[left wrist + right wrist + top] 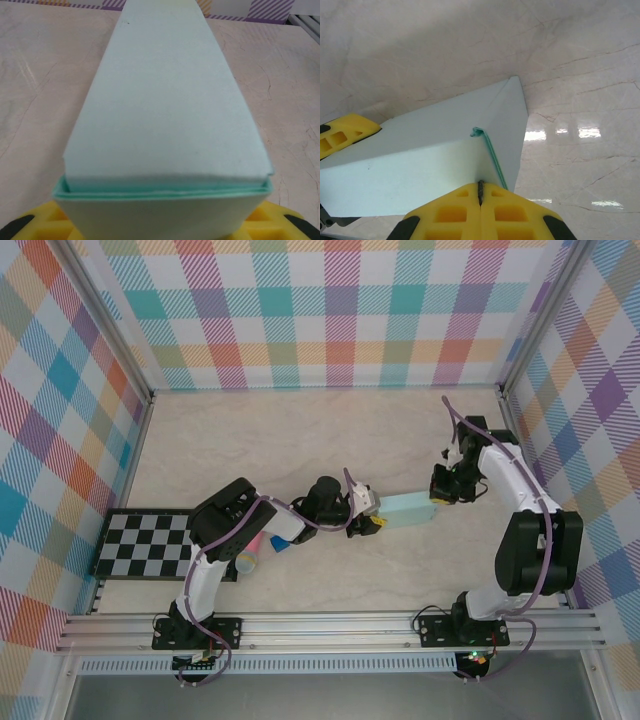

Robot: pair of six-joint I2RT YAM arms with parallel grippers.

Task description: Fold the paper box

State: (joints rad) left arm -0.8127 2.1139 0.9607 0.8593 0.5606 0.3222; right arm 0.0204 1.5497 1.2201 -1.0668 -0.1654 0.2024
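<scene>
the paper box (406, 508) is a long, closed, pale mint-blue block over the marbled surface (300, 430), lying nearly crosswise. each of its short ends is met by one pincer. whether it rests on the surface or is held just above it cannot be told.

the left pincer (366, 525) is at the box's left end. in the left wrist view the box (165, 100) runs straight away from the camera. the near end sits between the two yellow fingers (32, 220), one at each lower corner. the left pincer (160, 227) is clamped on the box, its jaws held partly apart by the box's width. at that near end the top panel lies over layered card edges, a thin greener line showing under its lip.

the right pincer (439, 498) is at the box's right end. in the right wrist view its yellow fingertips (450, 215) are pressed together with only a dark seam between them. the right pincer (480, 197) touches the box's end face (505, 130). a thin green card edge runs down that face towards the tips. whether it is nipped between them cannot be told. a finger of the left pincer (345, 132) shows at the box's far end.

well to the left of the box lies a black-and-white checkered mat (145, 545). between mat and box, partly under the left arm, are a pink thing (250, 552) and a small dark blue piece (281, 541).
</scene>
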